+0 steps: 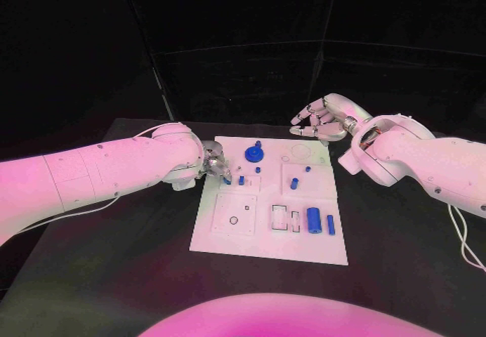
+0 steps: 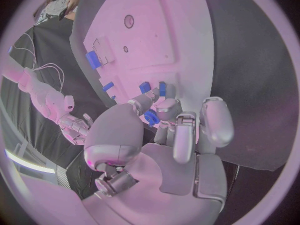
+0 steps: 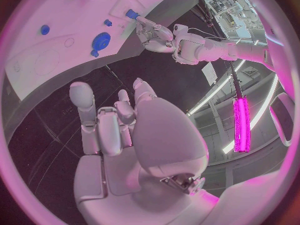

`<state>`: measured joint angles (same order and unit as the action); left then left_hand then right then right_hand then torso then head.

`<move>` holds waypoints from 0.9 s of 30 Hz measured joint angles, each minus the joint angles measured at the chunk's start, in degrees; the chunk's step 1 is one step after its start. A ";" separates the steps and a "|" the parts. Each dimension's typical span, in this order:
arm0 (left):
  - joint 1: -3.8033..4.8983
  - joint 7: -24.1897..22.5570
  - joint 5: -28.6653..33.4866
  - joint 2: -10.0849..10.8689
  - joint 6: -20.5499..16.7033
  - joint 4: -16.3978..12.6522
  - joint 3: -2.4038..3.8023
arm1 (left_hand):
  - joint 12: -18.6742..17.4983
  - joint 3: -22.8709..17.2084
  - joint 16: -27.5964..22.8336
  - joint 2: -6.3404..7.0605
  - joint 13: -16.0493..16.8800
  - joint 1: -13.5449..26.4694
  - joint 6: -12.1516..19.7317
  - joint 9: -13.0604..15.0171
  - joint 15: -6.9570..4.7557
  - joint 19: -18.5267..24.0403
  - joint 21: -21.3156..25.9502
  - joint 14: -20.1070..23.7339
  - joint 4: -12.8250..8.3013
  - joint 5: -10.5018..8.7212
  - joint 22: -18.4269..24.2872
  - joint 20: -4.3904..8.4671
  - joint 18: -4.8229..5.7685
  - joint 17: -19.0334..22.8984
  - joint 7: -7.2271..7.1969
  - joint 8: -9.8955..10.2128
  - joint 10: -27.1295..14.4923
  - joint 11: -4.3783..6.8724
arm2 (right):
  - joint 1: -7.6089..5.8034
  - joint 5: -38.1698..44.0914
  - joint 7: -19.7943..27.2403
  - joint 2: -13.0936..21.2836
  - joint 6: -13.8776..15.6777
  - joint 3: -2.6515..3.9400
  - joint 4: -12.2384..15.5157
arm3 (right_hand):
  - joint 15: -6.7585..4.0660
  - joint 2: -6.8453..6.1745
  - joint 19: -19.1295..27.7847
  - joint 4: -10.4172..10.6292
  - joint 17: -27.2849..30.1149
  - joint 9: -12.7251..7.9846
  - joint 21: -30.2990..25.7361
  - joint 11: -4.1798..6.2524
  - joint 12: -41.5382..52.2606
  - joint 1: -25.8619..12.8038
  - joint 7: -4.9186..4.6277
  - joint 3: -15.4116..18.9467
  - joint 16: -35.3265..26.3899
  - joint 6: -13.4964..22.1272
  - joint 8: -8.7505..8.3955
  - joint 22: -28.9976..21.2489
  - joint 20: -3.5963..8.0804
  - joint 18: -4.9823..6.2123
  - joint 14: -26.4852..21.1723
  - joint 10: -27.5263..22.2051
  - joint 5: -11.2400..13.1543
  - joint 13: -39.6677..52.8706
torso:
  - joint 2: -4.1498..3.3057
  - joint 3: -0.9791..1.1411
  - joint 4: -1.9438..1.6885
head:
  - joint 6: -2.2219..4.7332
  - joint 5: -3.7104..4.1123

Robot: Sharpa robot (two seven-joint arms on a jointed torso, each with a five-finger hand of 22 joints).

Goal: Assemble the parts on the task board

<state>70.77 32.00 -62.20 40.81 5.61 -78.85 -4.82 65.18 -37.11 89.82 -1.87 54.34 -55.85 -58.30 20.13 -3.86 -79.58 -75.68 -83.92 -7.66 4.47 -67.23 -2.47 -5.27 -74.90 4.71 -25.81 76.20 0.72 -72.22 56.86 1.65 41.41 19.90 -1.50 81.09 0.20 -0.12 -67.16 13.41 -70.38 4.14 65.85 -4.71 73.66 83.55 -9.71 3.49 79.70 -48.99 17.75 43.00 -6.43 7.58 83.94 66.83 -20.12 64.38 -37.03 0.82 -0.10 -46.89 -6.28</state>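
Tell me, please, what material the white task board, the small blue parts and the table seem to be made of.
Task board: probably rigid plastic or coated sheet; flat, white, matte, with cut-out recesses. Blue parts, such as the cylinder and the round piece: likely moulded or printed plastic; uniform colour, dull sheen. Table: black, matte, no reflections; the material is unclear, perhaps cloth or laminate.

The head camera looks down over the whole task board (image 1: pixel 272 203). Each wrist camera sits close behind its own hand, facing the board; all three share the board's far end.
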 measured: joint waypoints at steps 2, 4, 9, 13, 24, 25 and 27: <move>0.01 0.00 -0.02 -0.12 0.22 0.19 0.01 | 0.00 -0.42 0.00 0.07 0.22 0.68 -0.47 0.05 0.00 0.00 0.00 0.00 -0.42 0.01 0.01 0.00 0.00 0.00 -0.10 0.00 0.30 0.10 | 0.00 0.00 0.00 0.00 0.00 0.00 0.00 | 0.00 0.00 0.00 0.00 0.00 0.00 0.00 0.00 0.00 0.00 0.00 0.00 0.00 0.00 0.00 0.00 0.00 0.00 0.00 0.00 0.00 0.00 | 0.00 0.00 0.00 | -0.07 0.01; 0.03 0.00 -0.02 -0.22 0.41 0.35 0.01 | 0.00 -0.48 0.00 0.16 0.37 0.80 -0.48 0.06 0.00 0.00 0.00 0.00 -0.48 0.01 0.00 0.00 0.00 0.00 -0.12 -0.26 0.30 0.10 | 0.00 0.00 0.00 0.01 -0.01 0.00 0.00 | 0.00 0.00 0.00 0.00 0.00 0.00 0.00 0.00 0.00 0.00 0.00 0.00 0.00 0.00 0.00 0.00 0.00 0.00 0.00 0.00 0.00 0.00 | 0.00 0.00 0.00 | -0.12 0.04; 0.06 0.00 -0.05 -0.48 0.97 0.75 0.02 | 0.06 0.48 0.00 0.04 0.74 1.68 -0.89 0.12 0.00 0.00 0.00 0.00 0.49 0.02 -0.01 0.00 0.00 0.00 -0.53 -0.44 0.52 0.30 | 0.00 0.00 -0.01 0.05 -0.02 0.00 0.03 | 0.00 0.00 0.00 0.00 0.00 0.00 0.00 0.00 0.00 0.00 0.00 0.00 0.00 0.00 0.00 0.00 0.00 0.00 0.00 0.00 0.00 0.00 | 0.01 0.01 0.03 | -0.13 0.08; 0.06 0.00 -0.09 -0.67 1.19 0.96 0.02 | 0.28 1.17 0.00 0.32 0.89 2.10 -1.12 0.22 -0.05 -0.12 0.00 -0.05 1.17 0.02 -0.04 0.12 0.00 0.00 -0.76 -0.50 0.62 0.40 | 0.00 0.00 -0.02 0.08 -0.02 0.00 0.04 | 0.00 0.00 0.00 0.00 0.00 0.00 0.00 0.00 0.00 0.00 0.00 0.00 0.00 0.00 0.00 0.00 0.00 0.00 0.00 0.00 0.00 0.01 | 0.01 0.01 0.05 | -0.12 0.14; -0.13 0.00 -0.10 -1.10 1.82 1.39 -0.10 | 0.33 2.88 0.00 -0.22 1.33 3.99 -2.83 -0.05 -0.23 -0.21 0.00 -0.23 3.20 -0.27 -0.17 0.20 0.00 -0.05 -2.47 -0.81 1.12 0.70 | 0.00 0.00 -0.03 0.08 -0.02 0.00 0.09 | 0.00 0.00 0.00 -0.01 -0.01 0.01 0.00 0.00 0.00 0.00 0.00 0.00 0.00 0.00 0.00 0.00 0.00 0.00 0.00 0.00 0.00 0.01 | 0.01 0.00 0.05 | -0.13 0.27; -0.13 0.00 -0.10 -1.13 1.85 1.43 -0.10 | 0.52 2.96 0.00 -0.22 1.33 3.99 -3.03 -0.13 -0.23 -0.20 0.00 -0.23 3.28 -0.37 -0.16 0.20 0.00 -0.05 -2.67 -0.65 1.11 0.70 | 0.00 0.00 -0.03 0.08 -0.02 0.00 0.09 | 0.00 0.00 0.00 0.00 -0.01 0.01 0.00 0.00 0.00 0.00 0.00 0.00 0.00 0.00 0.00 0.00 0.00 0.00 0.00 0.00 0.00 0.01 | 0.01 0.00 0.04 | -0.13 0.28; -0.13 0.00 -0.09 -1.22 1.92 1.53 -0.10 | 0.54 3.09 0.00 -0.18 1.33 4.03 -2.98 -0.16 -0.23 -0.20 0.00 -0.23 3.41 -0.45 -0.21 0.20 0.00 -0.05 -2.62 -0.64 1.11 0.69 | 0.00 0.00 -0.03 0.09 -0.02 0.00 0.11 | 0.00 0.00 0.00 0.00 -0.01 0.01 0.00 0.00 0.00 0.00 0.00 0.00 0.00 0.00 0.00 0.00 0.00 0.00 0.00 0.00 0.00 0.01 | 0.01 -0.01 0.03 | -0.13 0.31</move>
<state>70.64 32.00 -62.29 39.60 7.53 -77.33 -4.92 65.72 -34.03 89.82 -2.05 55.67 -51.82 -61.28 19.97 -4.09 -79.78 -75.68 -84.16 -4.25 4.02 -67.44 -2.26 -5.27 -74.95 2.09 -26.45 77.31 1.42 -72.22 56.86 1.63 41.50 19.87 -1.50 81.20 0.20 -0.12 -67.16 13.41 -70.39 4.15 65.85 -4.71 73.66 83.55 -9.71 3.49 79.70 -48.99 17.75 43.00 -6.43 7.58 83.94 66.83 -20.12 64.39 -37.03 0.81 -0.07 -47.02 -5.97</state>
